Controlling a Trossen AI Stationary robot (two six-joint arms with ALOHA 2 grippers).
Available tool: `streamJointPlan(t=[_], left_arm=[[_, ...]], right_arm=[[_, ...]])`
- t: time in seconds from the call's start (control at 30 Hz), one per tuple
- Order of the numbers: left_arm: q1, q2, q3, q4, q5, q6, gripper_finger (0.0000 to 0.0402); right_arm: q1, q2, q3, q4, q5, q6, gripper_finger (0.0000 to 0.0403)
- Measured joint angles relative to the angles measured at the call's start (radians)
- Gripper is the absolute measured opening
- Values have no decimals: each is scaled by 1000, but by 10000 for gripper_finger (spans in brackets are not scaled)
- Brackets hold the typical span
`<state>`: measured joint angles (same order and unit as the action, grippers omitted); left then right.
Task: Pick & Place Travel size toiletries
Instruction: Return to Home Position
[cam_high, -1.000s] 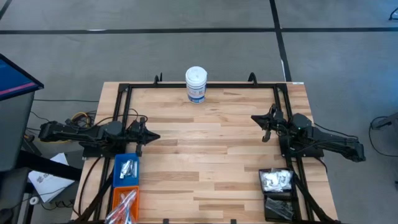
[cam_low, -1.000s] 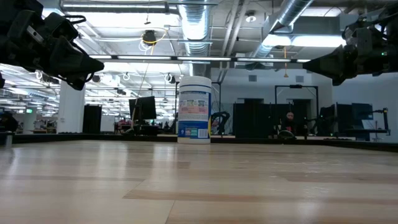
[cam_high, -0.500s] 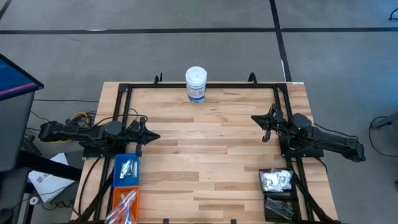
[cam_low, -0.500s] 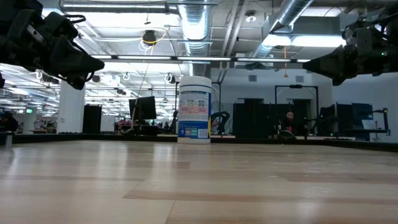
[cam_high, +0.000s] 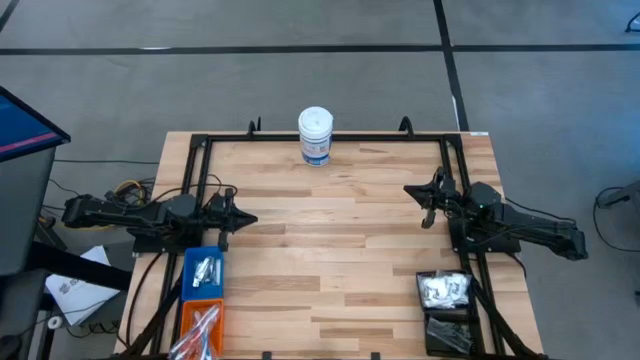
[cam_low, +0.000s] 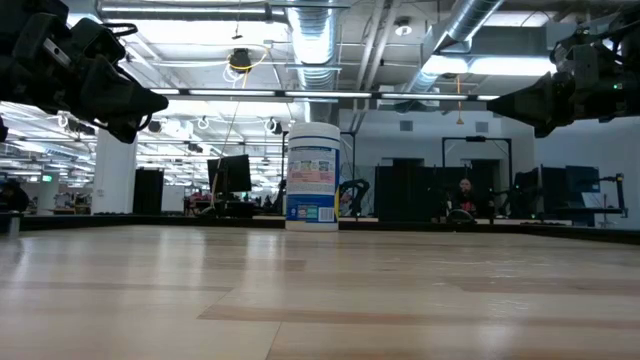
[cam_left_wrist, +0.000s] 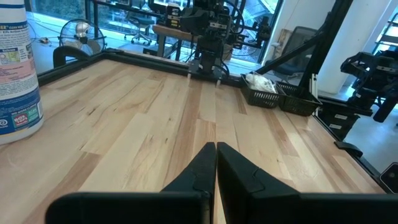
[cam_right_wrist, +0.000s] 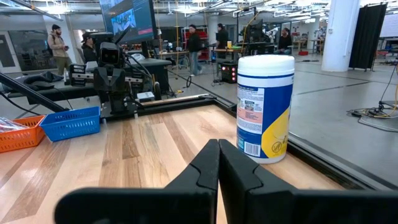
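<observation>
The toiletries lie sorted in bins at the table's near corners. Silver tubes (cam_high: 206, 270) are in a blue bin and white-and-red sticks (cam_high: 198, 328) in an orange bin, both near left. White packets (cam_high: 443, 289) and black pieces (cam_high: 450, 330) are in two black bins, near right. My left gripper (cam_high: 248, 220) hovers shut over the table's left side, just beyond the blue bin. My right gripper (cam_high: 410, 190) hovers shut over the right side. Both point toward the table's middle and hold nothing; the shut fingertips show in the wrist views (cam_left_wrist: 216, 146) (cam_right_wrist: 219, 143).
A tall white canister with a blue label (cam_high: 315, 135) stands at the middle of the far edge, also in the low view (cam_low: 313, 176). A black frame (cam_high: 330, 138) runs along the table's far and side edges. Bare wood (cam_high: 330, 250) lies between the arms.
</observation>
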<state>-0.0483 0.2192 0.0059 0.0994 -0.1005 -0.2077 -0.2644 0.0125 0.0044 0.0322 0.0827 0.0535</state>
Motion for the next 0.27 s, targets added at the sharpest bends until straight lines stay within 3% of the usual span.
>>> streamJointPlan(t=[0.27], left_arm=[[0,0,0,8,0,0,8]], right_arm=[[0,0,0,0,0,0,0]])
